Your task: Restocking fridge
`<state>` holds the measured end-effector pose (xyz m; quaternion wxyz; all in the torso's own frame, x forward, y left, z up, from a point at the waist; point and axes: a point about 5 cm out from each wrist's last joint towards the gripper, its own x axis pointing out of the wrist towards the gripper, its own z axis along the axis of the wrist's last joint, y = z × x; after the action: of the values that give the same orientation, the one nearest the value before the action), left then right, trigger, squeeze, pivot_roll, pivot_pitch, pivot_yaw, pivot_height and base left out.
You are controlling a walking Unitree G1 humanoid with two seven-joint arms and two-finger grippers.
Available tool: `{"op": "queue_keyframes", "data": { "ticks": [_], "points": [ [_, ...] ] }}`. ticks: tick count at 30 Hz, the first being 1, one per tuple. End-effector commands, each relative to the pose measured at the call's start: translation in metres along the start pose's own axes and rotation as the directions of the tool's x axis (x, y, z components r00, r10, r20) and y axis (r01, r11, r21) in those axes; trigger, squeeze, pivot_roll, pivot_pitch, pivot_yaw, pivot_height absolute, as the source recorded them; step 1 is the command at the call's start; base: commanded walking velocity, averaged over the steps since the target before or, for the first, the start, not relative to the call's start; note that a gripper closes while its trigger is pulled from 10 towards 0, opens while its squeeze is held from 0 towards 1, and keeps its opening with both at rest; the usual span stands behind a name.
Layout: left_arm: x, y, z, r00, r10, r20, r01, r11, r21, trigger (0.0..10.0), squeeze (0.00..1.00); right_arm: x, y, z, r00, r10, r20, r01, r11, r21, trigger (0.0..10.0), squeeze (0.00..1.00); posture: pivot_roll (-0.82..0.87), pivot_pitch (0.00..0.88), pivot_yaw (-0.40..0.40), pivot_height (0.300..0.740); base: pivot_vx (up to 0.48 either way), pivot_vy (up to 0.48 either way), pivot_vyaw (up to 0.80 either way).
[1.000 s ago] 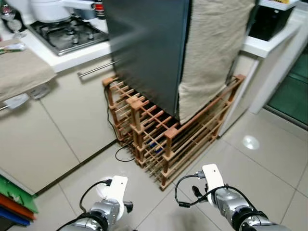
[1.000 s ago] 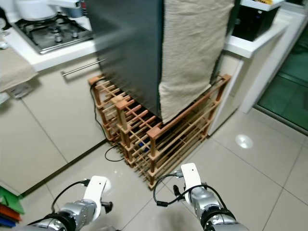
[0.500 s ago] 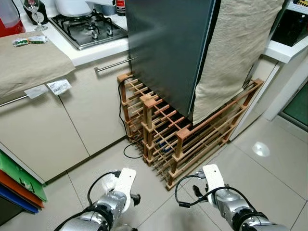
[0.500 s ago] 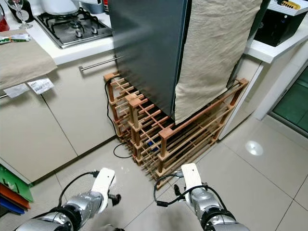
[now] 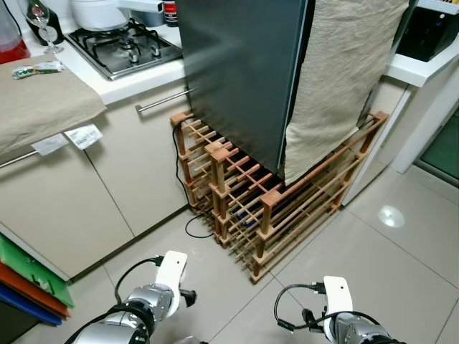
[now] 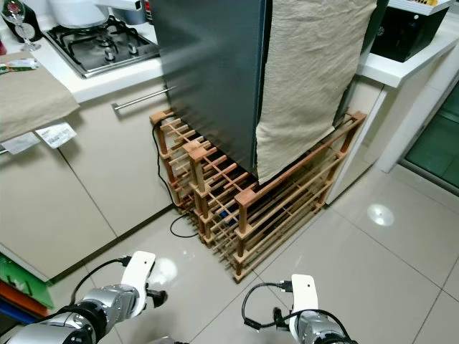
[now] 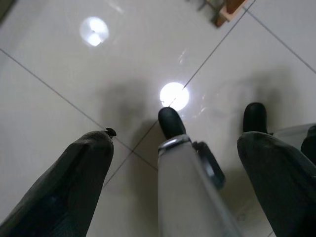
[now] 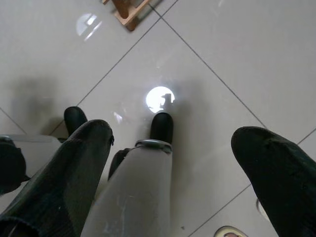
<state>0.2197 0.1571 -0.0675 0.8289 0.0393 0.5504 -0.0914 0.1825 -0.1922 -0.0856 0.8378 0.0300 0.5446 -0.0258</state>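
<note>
Hanging low over the floor tiles [image 5: 401, 258], both grippers' fingers [image 7: 74, 182] [image 8: 74, 173] spread wide, holding nothing.

The fridge [image 5: 244, 72] has a dark, smooth metal-looking face with a rough beige cloth [image 5: 341, 79] hanging over it. The rack [image 5: 265, 208] is bare wood. Floor tiles [image 5: 401, 251] are glossy.
</note>
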Motion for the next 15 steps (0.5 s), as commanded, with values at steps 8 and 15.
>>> {"op": "queue_keyframes", "data": {
  "ticks": [8,15],
  "points": [
    [-0.004,0.021,-0.004,1.000,0.003,0.002,-0.003,0.999,0.054,10.0,0.00,0.000,0.004,-0.001,1.000,0.010,0.019,-0.010,1.000,0.006,10.0,0.50,-0.14,0.000,0.060,0.740,0.000,0.000,0.00],
    [0.000,0.000,0.001,1.000,-0.010,0.015,0.009,0.998,0.055,10.0,0.00,0.000,0.001,-0.008,1.000,0.015,-0.003,-0.015,0.999,-0.035,10.0,0.49,-0.13,0.000,0.058,0.740,0.000,0.000,0.00]
  ]
}}
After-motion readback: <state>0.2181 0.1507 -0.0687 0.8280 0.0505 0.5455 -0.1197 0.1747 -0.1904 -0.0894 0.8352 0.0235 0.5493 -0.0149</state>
